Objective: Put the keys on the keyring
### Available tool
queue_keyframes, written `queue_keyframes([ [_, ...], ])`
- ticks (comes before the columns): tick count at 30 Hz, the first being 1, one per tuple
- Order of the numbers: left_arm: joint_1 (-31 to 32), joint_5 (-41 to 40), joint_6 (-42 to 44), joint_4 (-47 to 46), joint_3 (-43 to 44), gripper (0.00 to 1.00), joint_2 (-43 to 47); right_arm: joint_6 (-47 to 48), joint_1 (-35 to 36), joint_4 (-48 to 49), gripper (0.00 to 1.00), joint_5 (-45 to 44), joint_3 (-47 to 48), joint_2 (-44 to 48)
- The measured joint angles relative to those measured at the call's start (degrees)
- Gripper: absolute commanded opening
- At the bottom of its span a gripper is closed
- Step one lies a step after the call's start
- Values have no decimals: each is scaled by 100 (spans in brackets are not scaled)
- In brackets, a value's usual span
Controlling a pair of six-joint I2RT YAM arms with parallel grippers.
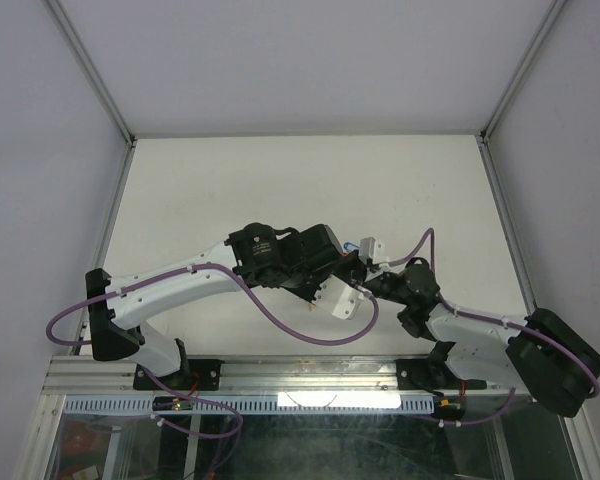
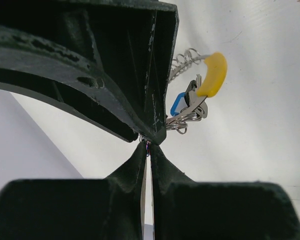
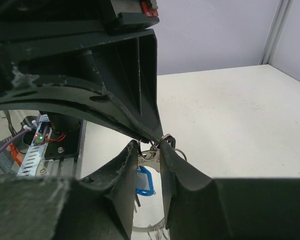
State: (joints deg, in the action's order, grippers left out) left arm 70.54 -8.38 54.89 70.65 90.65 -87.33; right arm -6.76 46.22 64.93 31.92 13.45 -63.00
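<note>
Between the right fingers point(image 3: 122, 167) sit the keys point(image 3: 151, 152), blue tag point(image 3: 144, 181) below.

Shiny metal keys point(image 2: 194, 103), glossy yellow plastic keyring point(image 2: 213, 75), matt white table point(image 2: 260, 150).

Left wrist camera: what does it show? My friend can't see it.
Two dark grippers meet tip to tip: the left gripper, jaws shut, below, the right gripper above. Beside them are the keyring, yellow arc and silvery coil, and a key with a blue tag, over the white table.
</note>
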Motion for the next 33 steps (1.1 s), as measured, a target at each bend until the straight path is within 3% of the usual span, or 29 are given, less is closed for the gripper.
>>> queue_keyframes([
  [9,-2,-7,2,28,0,0,0,164,57,-15,16,9,50,-83],
  [12,-2,-17,7,44,0,0,0,210,63,-17,0,15,50,-92],
  [30,-4,-28,0,-74,0,0,2,332,96,-337,0,20,48,197],
  [33,-2,-42,-20,-188,-94,13,66,350,96,-367,0,0,33,245],
])
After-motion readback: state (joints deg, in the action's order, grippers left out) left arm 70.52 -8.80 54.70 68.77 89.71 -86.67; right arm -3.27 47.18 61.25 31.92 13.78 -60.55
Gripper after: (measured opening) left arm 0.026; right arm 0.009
